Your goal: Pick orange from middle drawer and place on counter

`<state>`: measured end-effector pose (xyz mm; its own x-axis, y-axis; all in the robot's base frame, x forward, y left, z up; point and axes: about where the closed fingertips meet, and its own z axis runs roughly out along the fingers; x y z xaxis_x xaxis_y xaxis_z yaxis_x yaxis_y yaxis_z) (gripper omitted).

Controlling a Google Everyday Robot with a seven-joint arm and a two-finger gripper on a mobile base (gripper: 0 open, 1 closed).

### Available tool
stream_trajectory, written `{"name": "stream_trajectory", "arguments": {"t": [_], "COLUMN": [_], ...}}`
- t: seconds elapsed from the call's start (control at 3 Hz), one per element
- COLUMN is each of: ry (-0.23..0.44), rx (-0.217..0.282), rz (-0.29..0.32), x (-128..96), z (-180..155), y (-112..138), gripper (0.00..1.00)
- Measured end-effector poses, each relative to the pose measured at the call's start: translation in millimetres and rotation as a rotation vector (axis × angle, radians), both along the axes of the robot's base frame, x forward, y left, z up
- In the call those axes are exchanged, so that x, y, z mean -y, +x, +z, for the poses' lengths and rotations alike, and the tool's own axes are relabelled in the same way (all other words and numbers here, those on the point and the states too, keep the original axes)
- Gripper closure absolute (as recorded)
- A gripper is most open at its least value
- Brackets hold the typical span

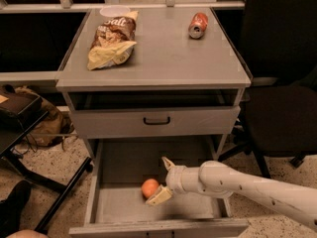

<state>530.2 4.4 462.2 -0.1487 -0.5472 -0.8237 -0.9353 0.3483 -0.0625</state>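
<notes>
The orange [149, 188] lies on the grey floor of the pulled-out middle drawer [119, 205], left of centre. My gripper [161, 180] reaches in from the right, low inside the drawer. It is open, with one finger [167, 162] pointing up and back. The other finger [159, 197] lies right beside the orange on its front right. The orange sits at the mouth of the fingers, not clamped. The counter [163, 58] is the cabinet's light-grey top above.
A chip bag [112, 39] lies on the counter's left and a red soda can [198, 25] at its back right. The drawer above has a grey front with a black handle [156, 120]. A dark chair [282, 113] stands to the right, and black frame legs [59, 192] to the left.
</notes>
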Motion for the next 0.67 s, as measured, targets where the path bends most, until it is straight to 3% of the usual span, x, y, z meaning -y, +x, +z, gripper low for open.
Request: {"name": "stream_trajectory", "arguments": {"t": [0.33, 0.67], "ry": [0.018, 0.031], "rx": [-0.047, -0.06], "rz": [0.016, 0.022], "x": [-12.5, -18.7], "z": [-21.3, -33.3], "y": [-9.2, -8.4], "gripper": [0.0, 0.0]}}
